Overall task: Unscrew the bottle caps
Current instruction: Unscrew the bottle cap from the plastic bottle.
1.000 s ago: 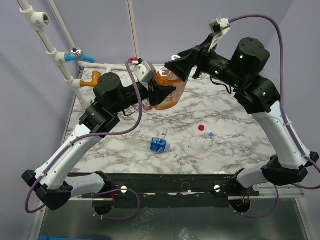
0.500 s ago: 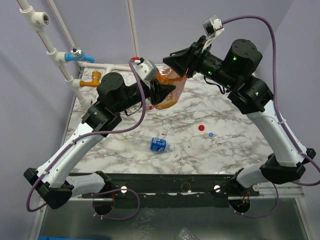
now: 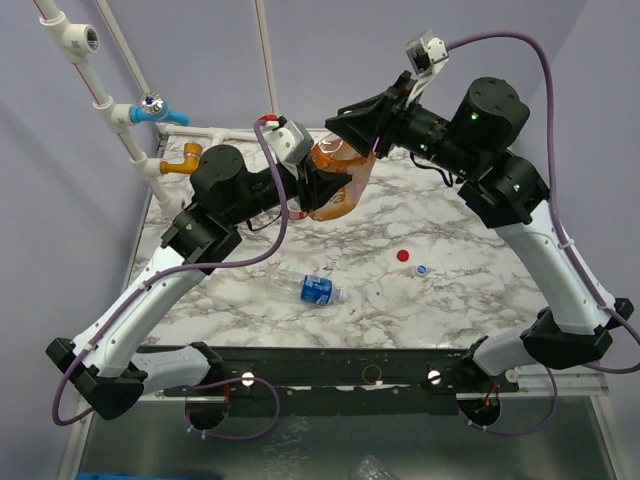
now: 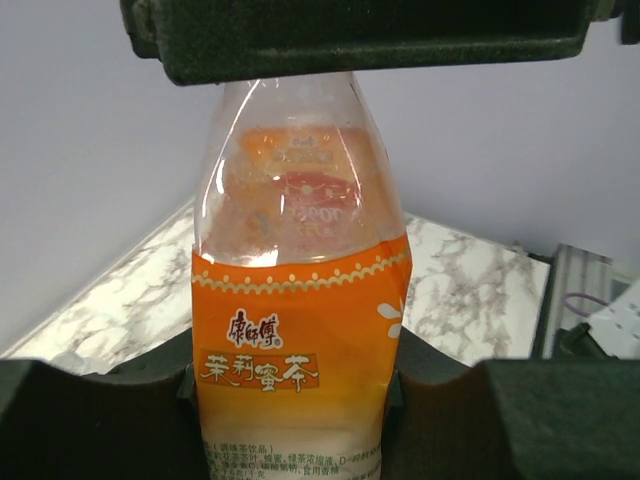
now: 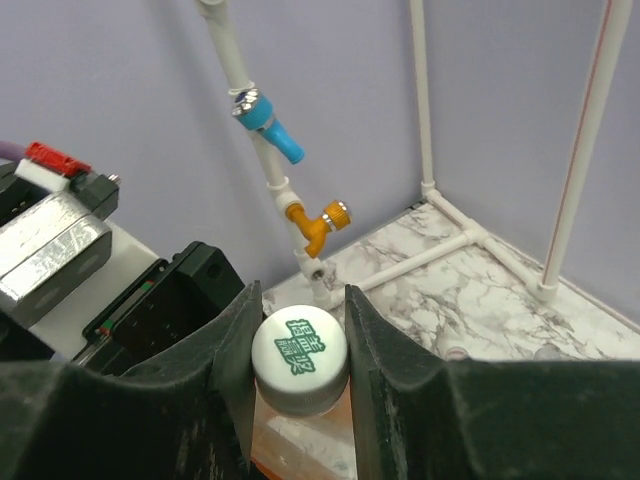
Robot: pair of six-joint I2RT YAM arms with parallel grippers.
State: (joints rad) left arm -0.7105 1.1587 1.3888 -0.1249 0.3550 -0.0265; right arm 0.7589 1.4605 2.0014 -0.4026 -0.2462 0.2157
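A squat orange-labelled bottle [image 3: 340, 188] hangs above the back of the marble table [image 3: 470, 290], with my left gripper [image 3: 312, 186] shut on its lower body [image 4: 298, 340]. Its white cap [image 5: 298, 358], printed with green characters, sits squeezed between the fingers of my right gripper [image 5: 298, 345], which reaches in from the right [image 3: 352, 128]. In the left wrist view the right gripper's dark bulk hides the bottle's top. On the table lie a blue-labelled bottle [image 3: 318, 290] on its side, a loose red cap [image 3: 403, 255] and a blue-and-white cap [image 3: 422, 269].
A white pipe frame stands at the back left with a blue valve [image 3: 152, 110] and an orange tap [image 3: 180, 158]. The wall is close behind. A black rail [image 3: 340, 365] carrying the arm bases runs along the near edge.
My right gripper has closed from open onto the white cap, and its arm has shifted a little left. The left gripper still holds the orange bottle in about the same place.
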